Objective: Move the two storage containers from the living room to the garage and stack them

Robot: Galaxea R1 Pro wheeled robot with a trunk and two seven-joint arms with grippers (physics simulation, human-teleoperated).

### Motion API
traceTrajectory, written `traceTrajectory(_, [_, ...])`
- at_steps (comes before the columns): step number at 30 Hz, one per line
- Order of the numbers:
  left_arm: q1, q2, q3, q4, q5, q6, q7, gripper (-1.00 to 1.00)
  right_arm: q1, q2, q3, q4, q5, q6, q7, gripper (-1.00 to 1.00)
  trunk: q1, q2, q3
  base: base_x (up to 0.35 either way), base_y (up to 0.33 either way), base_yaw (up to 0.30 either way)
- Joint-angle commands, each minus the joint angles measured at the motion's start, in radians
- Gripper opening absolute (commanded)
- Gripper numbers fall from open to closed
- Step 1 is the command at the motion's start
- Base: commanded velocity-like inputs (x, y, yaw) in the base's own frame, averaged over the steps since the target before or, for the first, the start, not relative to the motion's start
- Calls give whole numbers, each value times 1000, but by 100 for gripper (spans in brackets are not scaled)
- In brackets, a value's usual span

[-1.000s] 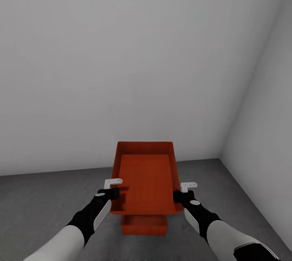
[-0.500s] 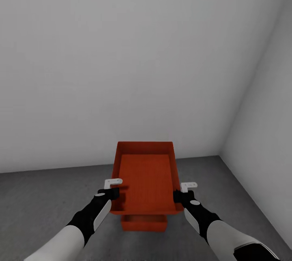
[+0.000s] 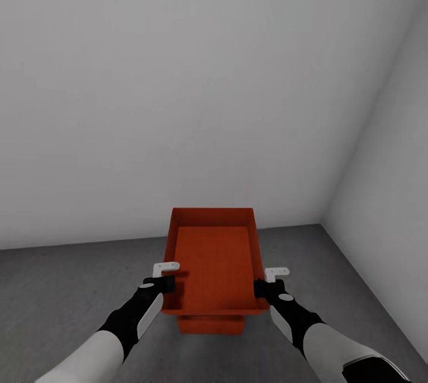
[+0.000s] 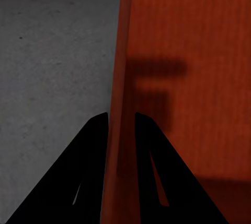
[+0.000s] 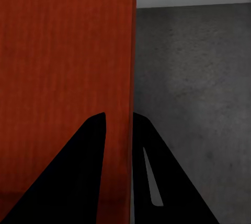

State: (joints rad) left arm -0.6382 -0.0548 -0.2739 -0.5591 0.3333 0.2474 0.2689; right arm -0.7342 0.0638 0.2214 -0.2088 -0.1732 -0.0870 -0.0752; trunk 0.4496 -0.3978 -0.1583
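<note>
Both hands (image 3: pixel 165 283) (image 3: pixel 261 288) clamp upper container (image 3: pixel 214 264); head view shows lower container (image 3: pixel 211 325).

pale grey walls (image 3: pixel 178 74) (meeting at a corner)

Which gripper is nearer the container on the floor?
Neither, clearly. The left gripper and right gripper clamp opposite side walls of the held container, roughly equally far above the floor container, which peeks out below it between them.

head view looks down toward a wall corner; both wrist views sit close along the held container's (image 3: pixel 213 264) walls.
</note>
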Motion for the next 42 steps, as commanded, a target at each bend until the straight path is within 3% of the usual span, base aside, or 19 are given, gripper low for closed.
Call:
traceTrajectory(1, [-2, 8, 16, -4, -20, -77, 15, -100, -1, -7, -3, 3, -14, -5, -7, -100, 1, -2, -4, 0, 0, 0])
traceTrajectory(42, [-2, 8, 16, -4, -20, -77, 15, -100, -1, -7, -2, 3, -14, -5, -8, -100, 1, -2, -69, 0, 0, 0])
